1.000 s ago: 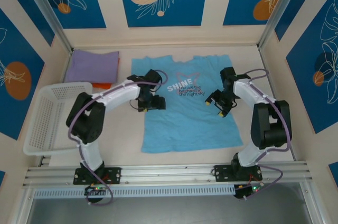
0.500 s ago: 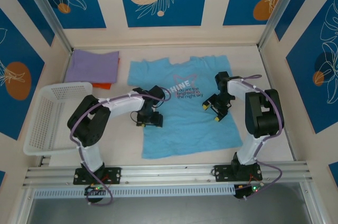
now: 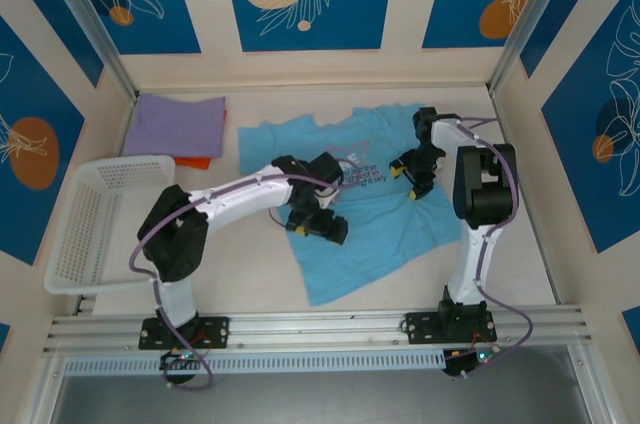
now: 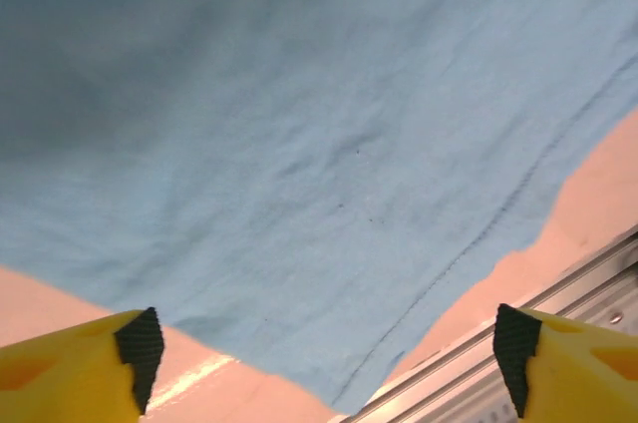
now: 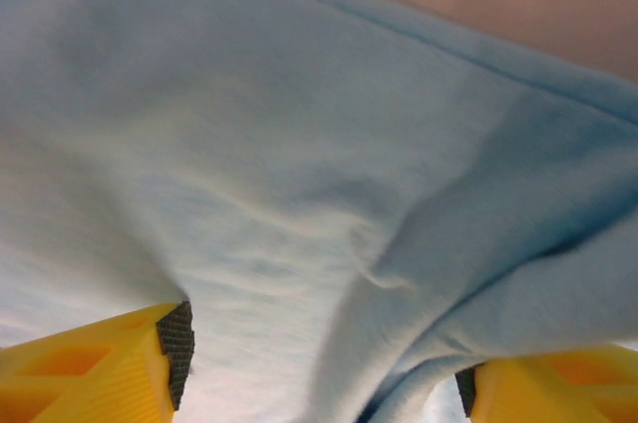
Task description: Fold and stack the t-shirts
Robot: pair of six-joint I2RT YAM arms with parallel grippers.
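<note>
Beige table, white basket, lavender tee

the sky-blue t-shirt (lettered chest up) is spread skewed and rumpled mid-bench; the lavender t-shirt is laid folded at the far left.

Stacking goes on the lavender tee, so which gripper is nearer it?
Left. The left gripper is over the middle of the blue tee, right of the lavender tee; the right gripper is farther right, near the blue tee's right edge.
</note>
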